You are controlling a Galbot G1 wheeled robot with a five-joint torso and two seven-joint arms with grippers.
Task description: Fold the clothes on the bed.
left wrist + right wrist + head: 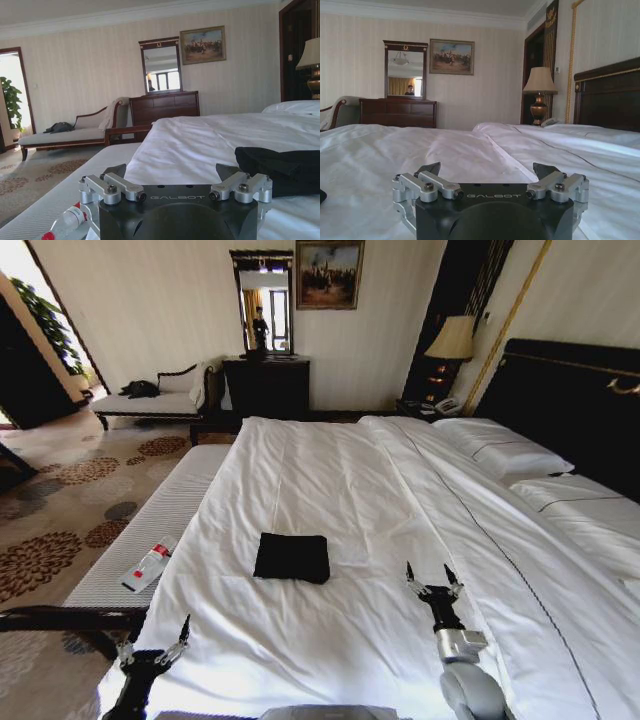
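Looking down, I see the black garment [291, 557] folded flat (wider than deep) at the frame's centre on the bed [340, 490]. Both my left gripper [155, 650] and right gripper [433, 575] sit wide open below it, the right nearer.

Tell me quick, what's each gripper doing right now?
Left gripper: open, holding nothing, at the white bed's near edge.
Right gripper: open, holding nothing, above the bed.

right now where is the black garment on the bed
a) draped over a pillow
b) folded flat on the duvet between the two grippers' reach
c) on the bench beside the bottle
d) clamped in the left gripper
b: the black garment lies as a neat folded rectangle on the white bed, apart from the open left gripper and open right gripper.
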